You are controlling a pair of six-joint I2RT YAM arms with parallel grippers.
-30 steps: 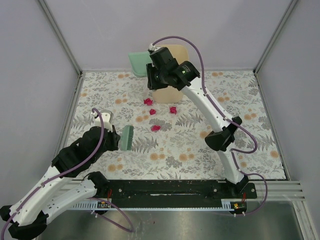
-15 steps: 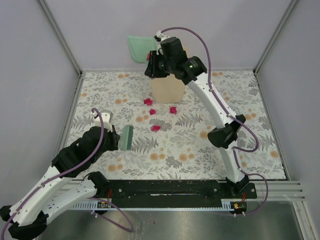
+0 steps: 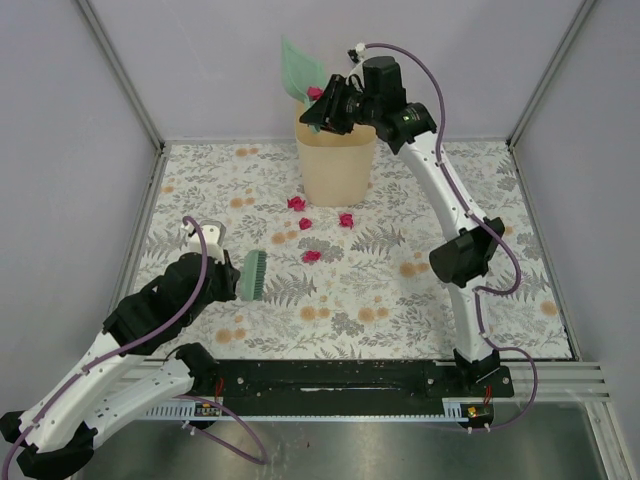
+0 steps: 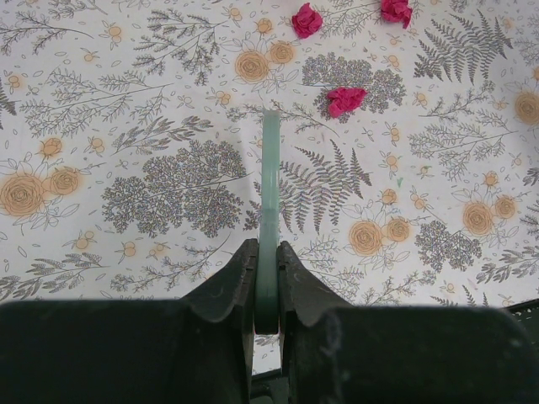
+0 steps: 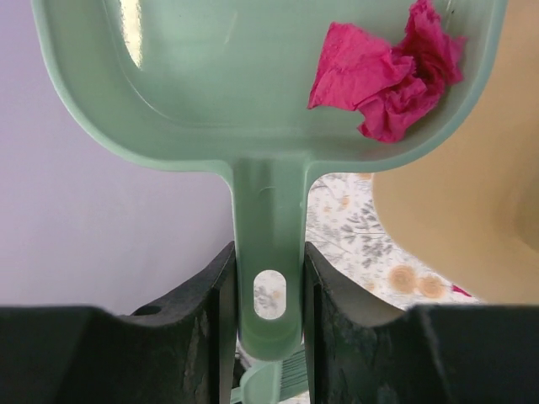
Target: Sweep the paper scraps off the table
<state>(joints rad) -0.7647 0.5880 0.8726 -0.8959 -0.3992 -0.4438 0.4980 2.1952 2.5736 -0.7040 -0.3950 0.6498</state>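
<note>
Several magenta paper scraps lie on the flower-print table [image 3: 480, 300] in front of the bin: one [image 3: 297, 203], another [image 3: 346, 219], and one nearer [image 3: 312, 256]. My right gripper [image 3: 336, 106] is shut on the handle of a green dustpan [image 3: 297, 66], held high and tilted above the bin's rim. One scrap [image 5: 386, 71] lies in the dustpan [image 5: 210, 76], seen beyond my right gripper's [image 5: 268, 263] jaws. My left gripper [image 3: 226, 279] is shut on a green brush [image 3: 255, 275], held low over the cloth. In the left wrist view the brush [image 4: 270, 177] points from the gripper [image 4: 268, 254] at a scrap [image 4: 346, 99].
A beige bin [image 3: 336, 165] stands at the back middle of the table; it also shows in the right wrist view [image 5: 463, 202]. Metal rails [image 3: 140, 230] frame the table, with grey walls behind. The arm bases sit on a black plate [image 3: 330, 375] at the near edge.
My right arm has lifted the dustpan up and back and tilted it over the bin's opening. The left arm and brush have not moved.
</note>
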